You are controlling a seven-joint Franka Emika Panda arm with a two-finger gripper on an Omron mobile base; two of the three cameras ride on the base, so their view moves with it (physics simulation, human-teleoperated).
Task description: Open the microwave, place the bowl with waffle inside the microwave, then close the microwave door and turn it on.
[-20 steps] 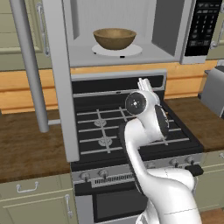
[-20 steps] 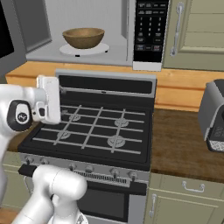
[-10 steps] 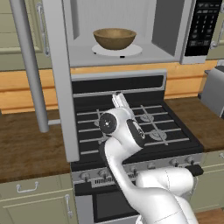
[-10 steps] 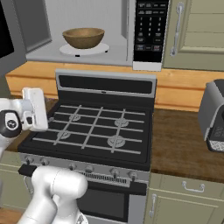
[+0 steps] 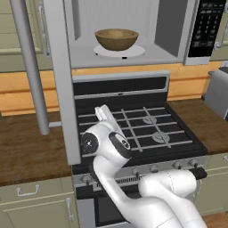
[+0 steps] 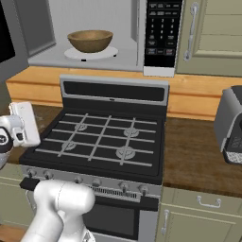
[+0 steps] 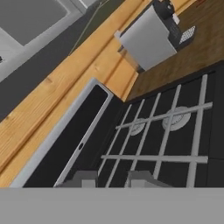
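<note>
The bowl (image 5: 116,39) sits on the white turntable (image 5: 119,50) inside the microwave (image 5: 129,26), so by my reading the step left is to shut the door (image 5: 57,80) and press the keypad (image 5: 207,27). The door hangs swung out to the left, edge-on in the left base view, its long bar handle (image 5: 30,67) running up and down on the far side of it. The tool (image 7: 113,178) is low over the stove (image 6: 101,137), near its front left corner, just right of and below the door's lower edge. It points across the grates toward the coffee machine. Its tips stand fairly close together with nothing between them; whether they are fully clenched I cannot tell. To close the door, the tool must rise and go left around that edge; the door panel itself stands between tool and handle.
</note>
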